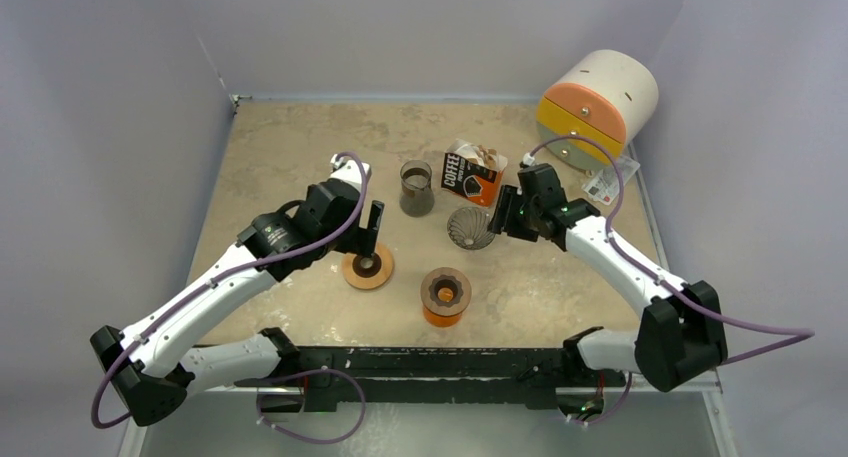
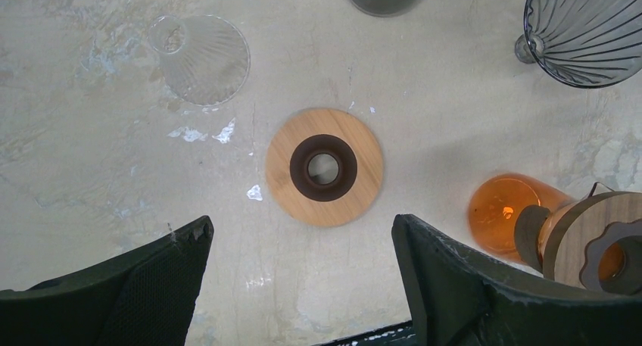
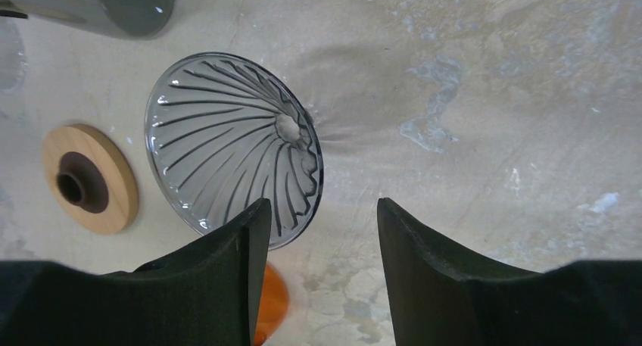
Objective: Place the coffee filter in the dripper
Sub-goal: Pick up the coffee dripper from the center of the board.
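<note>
Beside the dripper [image 3: 235, 149], the right gripper [image 3: 319, 210] held its fingers spread, only table [image 3: 492, 96] between them (one overlapped the rim in the wrist view), arm stretched inward, elbow bent. The left gripper [image 2: 301, 223], fingers wide, hovered above a wooden disc [image 2: 324, 166]. The dripper stood upright on its narrow end, mouth facing up; the filter packet [image 1: 470, 172] stood just behind.

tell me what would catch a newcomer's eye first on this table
The big white drum with an orange and yellow face, in the far right corner, grabs the eye first. Next come the ribbed smoked-glass dripper standing upright mid-table, and the wooden ring with a dark centre to its left.
</note>
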`<state>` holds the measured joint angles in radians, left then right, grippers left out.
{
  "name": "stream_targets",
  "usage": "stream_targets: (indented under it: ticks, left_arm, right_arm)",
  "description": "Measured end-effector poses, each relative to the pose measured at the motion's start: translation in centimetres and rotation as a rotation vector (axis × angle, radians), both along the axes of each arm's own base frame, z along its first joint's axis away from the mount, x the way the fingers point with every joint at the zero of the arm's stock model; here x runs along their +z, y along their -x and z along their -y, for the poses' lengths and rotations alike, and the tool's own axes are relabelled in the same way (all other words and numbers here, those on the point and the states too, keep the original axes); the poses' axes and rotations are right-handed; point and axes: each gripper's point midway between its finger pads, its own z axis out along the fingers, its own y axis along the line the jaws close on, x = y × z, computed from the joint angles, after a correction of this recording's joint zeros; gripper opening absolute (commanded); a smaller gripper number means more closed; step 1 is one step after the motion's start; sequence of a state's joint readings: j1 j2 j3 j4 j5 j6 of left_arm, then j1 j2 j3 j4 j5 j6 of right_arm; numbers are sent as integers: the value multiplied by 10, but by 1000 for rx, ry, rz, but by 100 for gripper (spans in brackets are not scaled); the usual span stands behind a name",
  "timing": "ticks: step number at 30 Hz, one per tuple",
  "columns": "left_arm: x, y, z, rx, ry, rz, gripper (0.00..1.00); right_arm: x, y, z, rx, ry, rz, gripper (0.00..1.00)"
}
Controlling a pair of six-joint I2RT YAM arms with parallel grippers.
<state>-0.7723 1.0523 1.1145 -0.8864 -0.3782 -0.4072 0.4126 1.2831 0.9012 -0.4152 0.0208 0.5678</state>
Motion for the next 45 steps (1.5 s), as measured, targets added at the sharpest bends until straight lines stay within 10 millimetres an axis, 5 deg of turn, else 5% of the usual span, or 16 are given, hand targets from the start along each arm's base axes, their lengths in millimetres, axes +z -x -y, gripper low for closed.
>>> stream_targets:
  ticks: [11, 36, 45]
  left_arm:
    - [2, 0, 0, 0, 6, 6, 88]
    - [3, 0, 0, 0, 8, 8, 88]
    - [3, 0, 0, 0, 8, 8, 88]
  right_arm:
    - [-16, -12, -5, -41, -161, -44, 47]
    - [-30, -19, -19, -52, -317, -82, 0]
    - [-29, -19, -19, -51, -318, -80, 0]
